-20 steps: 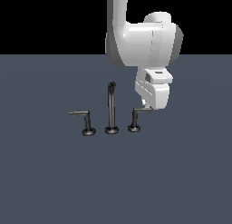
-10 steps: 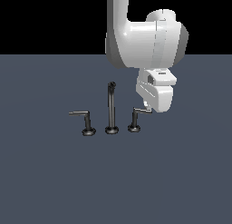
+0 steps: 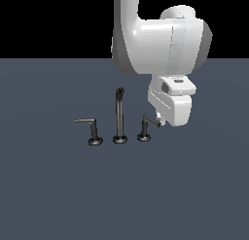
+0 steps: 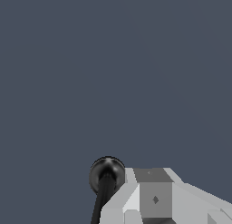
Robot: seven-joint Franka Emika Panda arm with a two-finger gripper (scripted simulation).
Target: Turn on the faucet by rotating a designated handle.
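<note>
In the exterior view three dark metal parts of the faucet are seen in a row on a grey floor. At the exterior view's left stands a lever with a long arm pointing to 9 o'clock. In the middle rises the spout, tall, thin and upright on a round base. At 3 o'clock from the spout stands the handle, a short stem on a round base with a short arm reaching toward 4 o'clock. The tip of that arm is met by the lower edge of the gripper, which is carried by the white arm descending from 12 o'clock and bent over the handle's right side.

The whole row is shown only by the exterior view. In the wrist view only a round dark base with a thin dark bar running from it is seen from above, just beside a pale grey finger.

The jaws are hidden by the hand's body in one view and cropped in the other, so it cannot be told how far they are open or whether the handle is held
</note>
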